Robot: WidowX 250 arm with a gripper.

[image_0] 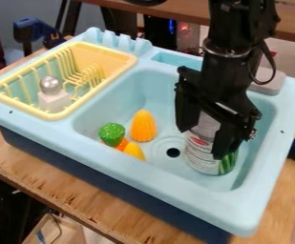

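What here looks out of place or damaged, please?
The labelled can seems odd: it stands in the sink near toy vegetables, below the claw. Also, the wooden table looks chipped along its front edge. I see no spill.

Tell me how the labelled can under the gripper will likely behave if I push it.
The can looks stiff: its sides show straight and undented. Standing upright on a round base, it could tip if pushed high up, and would probably roll once over. The green striped thing close beside it may get nudged along or block it.
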